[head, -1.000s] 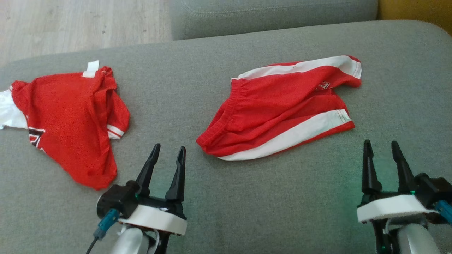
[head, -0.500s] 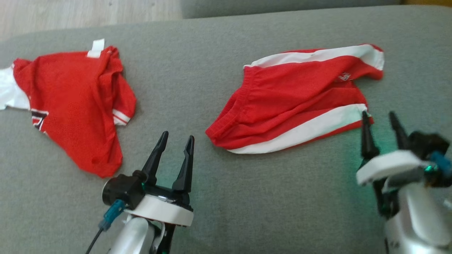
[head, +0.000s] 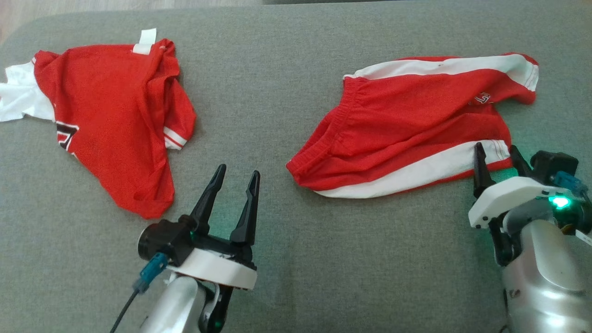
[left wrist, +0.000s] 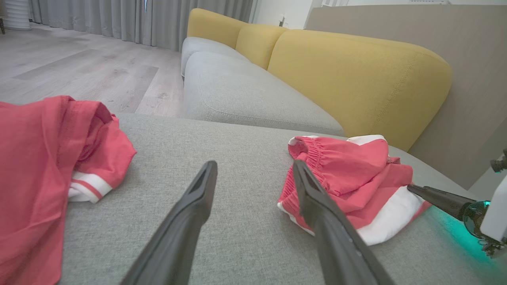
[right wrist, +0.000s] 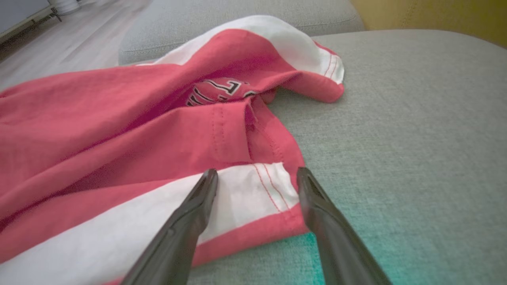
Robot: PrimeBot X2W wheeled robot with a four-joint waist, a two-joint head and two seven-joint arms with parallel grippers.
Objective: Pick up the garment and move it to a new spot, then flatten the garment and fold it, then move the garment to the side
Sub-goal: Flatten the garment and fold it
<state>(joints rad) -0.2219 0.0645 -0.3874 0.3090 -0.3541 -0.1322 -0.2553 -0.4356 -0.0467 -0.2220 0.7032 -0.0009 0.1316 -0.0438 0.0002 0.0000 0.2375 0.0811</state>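
Grey sofa seat (head: 277, 69) beneath the red shorts (head: 407, 120), which lie rumpled, white side stripes showing, waistband toward the left. Well left of the shorts, a crumpled red shirt (head: 111, 125). At the shorts' near right hem corner, right end effector (head: 496, 146), fingers spread either side of the white stripe's end, pinching nothing. Near-left of the shorts and apart from them, left end effector (head: 238, 169), likewise spread and empty.

We see left hand (head: 238, 169) and right hand (head: 496, 146): black tapered fingers (head: 209, 199), white collar (head: 217, 273), silver forearm (head: 541, 277). Left has teal connector (head: 150, 277) and black cable (head: 122, 314); right's green LED (head: 559, 202) is lit.
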